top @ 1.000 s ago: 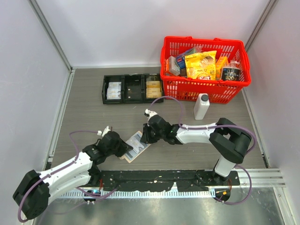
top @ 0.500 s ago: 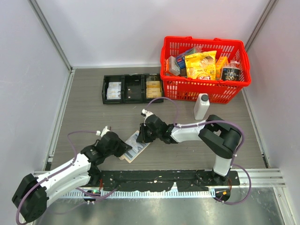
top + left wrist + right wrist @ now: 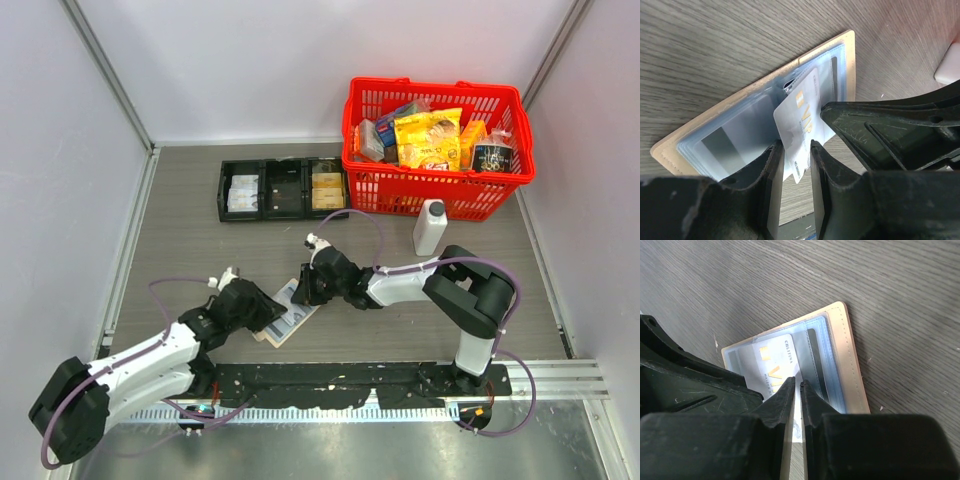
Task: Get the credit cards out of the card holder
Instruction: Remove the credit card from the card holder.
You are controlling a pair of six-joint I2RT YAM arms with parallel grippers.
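Observation:
The tan card holder point(image 3: 283, 322) lies open on the table, its blue-grey clear sleeves facing up point(image 3: 735, 135). A white card with gold letters point(image 3: 797, 117) sticks partway out of a sleeve. My right gripper point(image 3: 305, 290) is nearly shut over that card's edge; in the right wrist view point(image 3: 796, 382) a thin white strip shows between its fingers. My left gripper point(image 3: 262, 312) sits over the holder's near end. Its jaws point(image 3: 796, 145) are narrowly open, with the card's loose corner between them. No maroon card shows.
A black three-compartment tray point(image 3: 283, 188) sits at the back. A red basket point(image 3: 440, 188) full of packets stands at the back right, with a white bottle point(image 3: 430, 227) in front of it. The right gripper's black body point(image 3: 890, 130) crowds the left gripper.
My right gripper slid a little left onto the holder and stayed nearly shut over the white card. My left arm shifted only slightly.

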